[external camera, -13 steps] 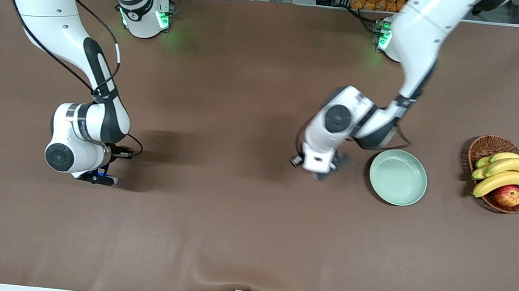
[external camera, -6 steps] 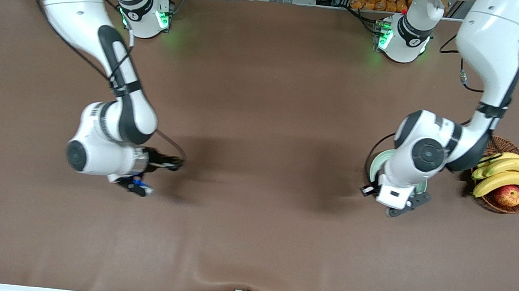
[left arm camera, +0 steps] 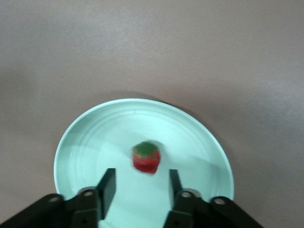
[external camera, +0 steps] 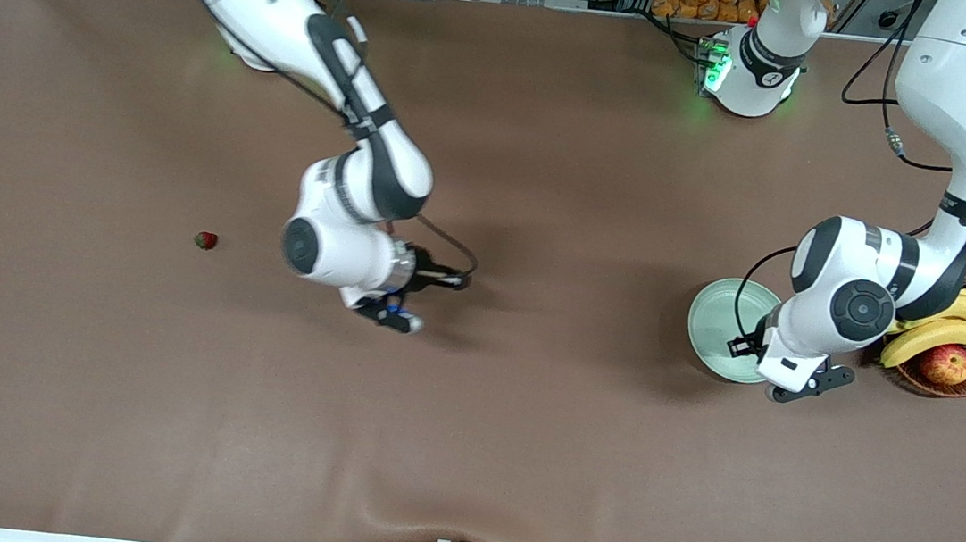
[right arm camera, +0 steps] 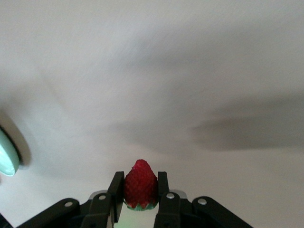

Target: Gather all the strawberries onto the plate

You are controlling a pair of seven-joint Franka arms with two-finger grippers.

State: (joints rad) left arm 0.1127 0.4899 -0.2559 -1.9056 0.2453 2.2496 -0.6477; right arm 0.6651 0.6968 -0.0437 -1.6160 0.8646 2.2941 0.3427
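The pale mint-green plate (external camera: pixel 716 318) lies toward the left arm's end of the table. My left gripper (external camera: pixel 797 387) hovers over its near rim, open and empty (left arm camera: pixel 141 178). One strawberry (left arm camera: pixel 146 157) sits in the plate (left arm camera: pixel 90 137), just past the open fingers; the left arm hides it in the front view. My right gripper (external camera: pixel 393 314) is over the middle of the table, shut on a second strawberry (right arm camera: pixel 140 186), tip pointing outward. A third strawberry (external camera: pixel 205 240) lies on the bare cloth toward the right arm's end.
A brown wicker basket (external camera: pixel 929 379) with bananas (external camera: pixel 934 332) and a red-yellow apple (external camera: pixel 947 363) stands beside the plate at the left arm's end, partly under the left arm. The plate's rim (right arm camera: pixel 5 159) shows at the edge of the right wrist view.
The left arm has swung from the table's middle to over the plate. The right arm has moved from its end toward the middle, uncovering the strawberry on the cloth.
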